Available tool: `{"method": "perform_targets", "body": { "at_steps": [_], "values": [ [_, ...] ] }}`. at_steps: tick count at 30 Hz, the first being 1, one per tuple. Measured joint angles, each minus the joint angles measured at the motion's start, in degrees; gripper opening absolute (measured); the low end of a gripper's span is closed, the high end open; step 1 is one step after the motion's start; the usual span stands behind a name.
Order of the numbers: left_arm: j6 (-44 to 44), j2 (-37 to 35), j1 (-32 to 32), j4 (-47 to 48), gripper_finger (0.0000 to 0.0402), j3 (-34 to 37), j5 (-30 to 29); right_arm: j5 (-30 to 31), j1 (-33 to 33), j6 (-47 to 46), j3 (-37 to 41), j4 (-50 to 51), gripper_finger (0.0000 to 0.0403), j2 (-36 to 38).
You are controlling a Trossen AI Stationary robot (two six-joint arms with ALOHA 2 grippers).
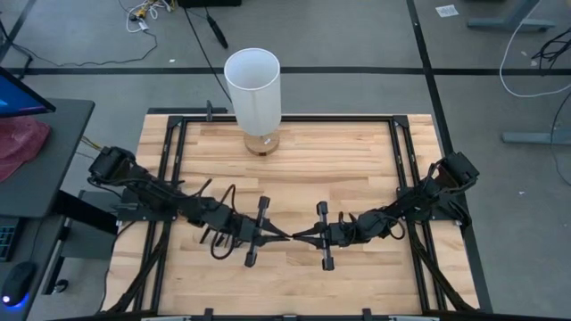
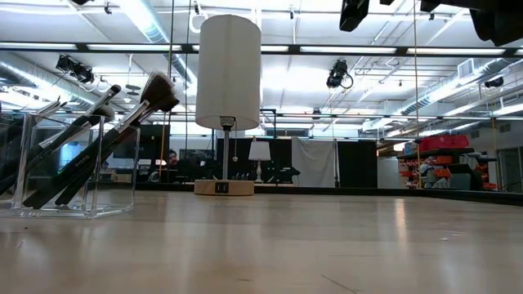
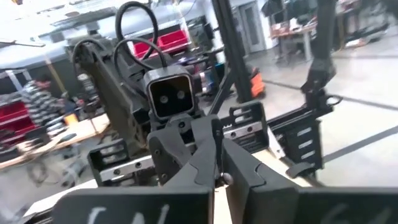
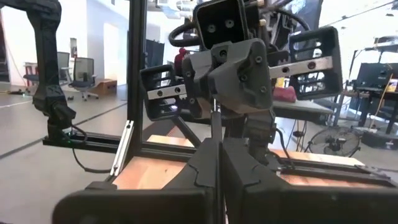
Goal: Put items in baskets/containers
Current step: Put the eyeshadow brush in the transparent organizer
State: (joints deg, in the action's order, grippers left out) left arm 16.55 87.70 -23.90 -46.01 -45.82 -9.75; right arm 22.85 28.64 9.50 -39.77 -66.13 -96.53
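Note:
A clear container (image 2: pixel 69 167) stands on the wooden table at the near left in the low view. Several dark makeup brushes (image 2: pixel 106 135) lean slanted inside it, with their bristle tips (image 2: pixel 157 88) sticking out above its rim. I cannot make the container out in the high view. My left gripper (image 1: pixel 284 234) and right gripper (image 1: pixel 300 236) are both shut on the same thin thing. They point at each other tip to tip over the table's near middle, high above the tabletop. Each wrist view shows its own shut fingers (image 3: pixel 217 186) (image 4: pixel 219 168) facing the other gripper.
A lamp with a tall white cylinder shade (image 1: pixel 252 85) and a wooden base (image 2: pixel 223 187) stands at the table's far edge. A black metal frame (image 1: pixel 401 152) runs around the tabletop. Bare wood (image 1: pixel 339 169) lies between the lamp and the grippers.

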Motion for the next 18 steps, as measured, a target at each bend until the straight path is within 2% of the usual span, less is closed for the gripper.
{"method": "perform_targets", "body": {
  "at_steps": [4,9,11,15,18],
  "values": [
    [2.1,0.0,-2.2,1.2,0.0011,0.0,-5.2,-0.3,0.0,-2.1,0.0,1.0,0.0006,0.0],
    [2.0,-1.0,-3.6,3.5,0.0012,0.1,-6.1,-0.1,0.5,-3.2,0.0,0.7,0.0037,0.0],
    [2.0,-1.9,-4.4,7.7,0.001,-0.5,-7.5,0.5,1.0,-3.2,-0.1,0.5,0.0061,0.2],
    [2.1,-4.0,-6.6,18.1,0.0012,-3.8,-14.7,3.4,2.3,-3.0,-0.1,3.2,0.0113,2.0],
    [2.0,-5.2,-8.8,31.0,0.0015,-9.0,-18.9,7.3,3.4,-2.0,-0.1,6.8,0.0146,4.3]
  ]
}}
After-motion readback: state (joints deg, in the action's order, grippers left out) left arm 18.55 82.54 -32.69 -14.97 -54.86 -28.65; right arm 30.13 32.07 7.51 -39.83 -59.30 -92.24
